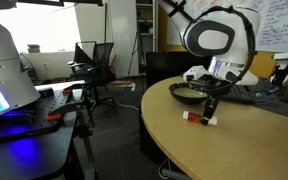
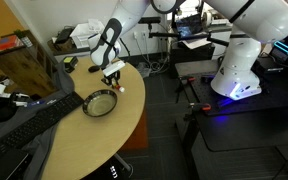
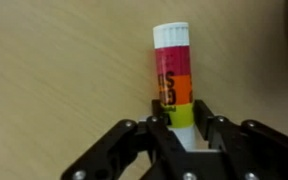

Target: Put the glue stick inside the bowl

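Gripper (image 3: pixel 184 130) straddling glue stick (image 3: pixel 173 65) — grip unclear, bowl (image 2: pixel 100 102) near, by desk (image 2: pixel 119 135) edge

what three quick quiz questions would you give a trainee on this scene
1. Short answer: where does the glue stick lie relative to the bowl?
2. True or false: the claw hangs high above the table, far from the stick.
3. In the wrist view, which part of the stick sits between the claw's fingers? A) the white end B) the yellow-banded end C) no part

Key:
1. On the table, outside the bowl.
2. False: it is down at the stick.
3. B
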{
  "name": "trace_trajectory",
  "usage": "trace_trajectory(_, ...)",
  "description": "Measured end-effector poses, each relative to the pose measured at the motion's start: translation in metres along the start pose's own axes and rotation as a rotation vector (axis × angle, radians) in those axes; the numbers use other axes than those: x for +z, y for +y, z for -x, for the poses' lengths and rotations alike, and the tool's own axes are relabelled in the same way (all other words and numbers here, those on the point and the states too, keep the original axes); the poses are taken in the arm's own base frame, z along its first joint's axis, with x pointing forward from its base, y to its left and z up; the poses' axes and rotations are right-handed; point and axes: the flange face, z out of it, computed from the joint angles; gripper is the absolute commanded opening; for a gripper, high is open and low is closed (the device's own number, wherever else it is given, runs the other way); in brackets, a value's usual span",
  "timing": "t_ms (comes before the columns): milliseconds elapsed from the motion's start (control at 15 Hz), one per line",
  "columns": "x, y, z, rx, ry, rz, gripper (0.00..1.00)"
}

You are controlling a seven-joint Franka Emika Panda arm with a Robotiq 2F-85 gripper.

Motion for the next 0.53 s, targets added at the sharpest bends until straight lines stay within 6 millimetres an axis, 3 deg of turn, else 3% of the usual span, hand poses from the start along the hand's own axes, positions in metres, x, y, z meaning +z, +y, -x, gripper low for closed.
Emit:
trace_trajectory(267,-0.021,-0.001,-0.007,0.004,0.033,-0.017,0.08)
trace_trajectory(533,-0.070,0.000,-0.018,0.033,0.083,-0.071,0.08)
